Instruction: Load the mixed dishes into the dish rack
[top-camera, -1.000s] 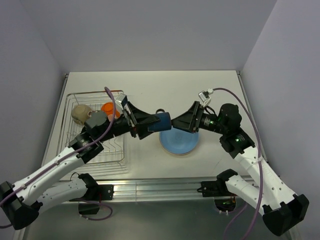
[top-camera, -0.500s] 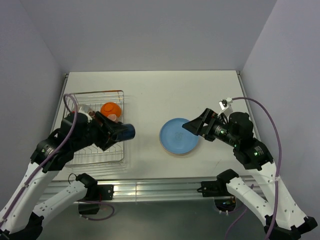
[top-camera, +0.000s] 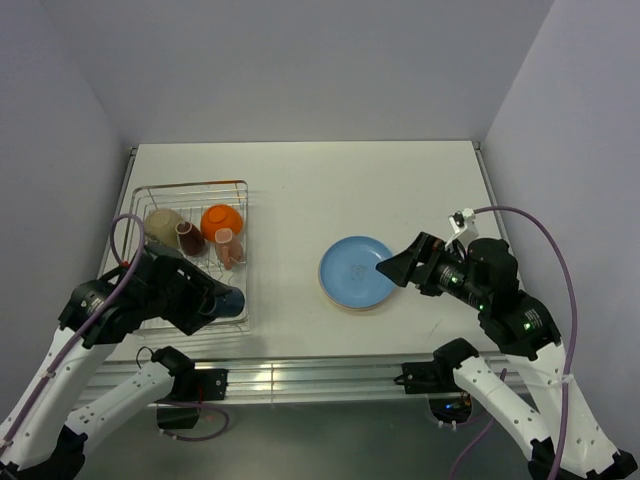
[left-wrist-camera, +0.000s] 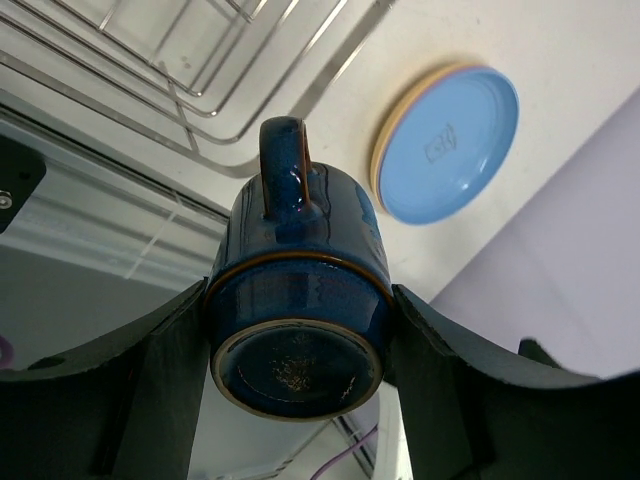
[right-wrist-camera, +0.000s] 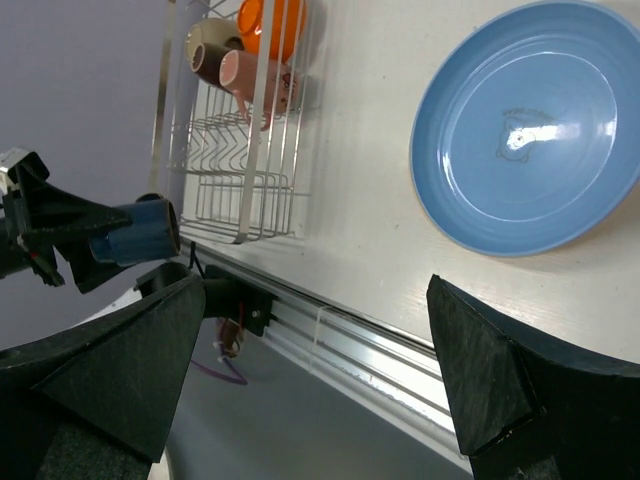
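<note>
The rack (top-camera: 190, 185) sits at the left of the worktop (top-camera: 400, 190). In its far half lie a cream bowl (top-camera: 163, 228), a brown mug (top-camera: 188, 238), an orange bowl (top-camera: 222, 219) and a pink mug (top-camera: 229, 248), so the bare wires nearer the arms look like the free room. The left tool (top-camera: 215, 300) hangs at the rack's near right corner, clamped on the blue mug (left-wrist-camera: 300, 260) with a finger on each side of its body. I judge the mug is held off the wires to be lowered into that room. Whether it hangs over the wires or just outside them I cannot tell.

The mug is tilted, mostly upside down. Its long axis runs along the tool's reach, with the base toward the wrist, the mouth away and rightward, and the handle turned toward the rack.

Right of the rack, well apart from it, the blue plate (top-camera: 358, 272) lies flat, face up, on a tan plate (left-wrist-camera: 378, 150) that shows only as a rim. Both still await loading.

The right tool (top-camera: 400, 268) hovers just right of the plates, fingers wide apart and holding nothing. It points leftward at them, probably to take the blue plate next.
</note>
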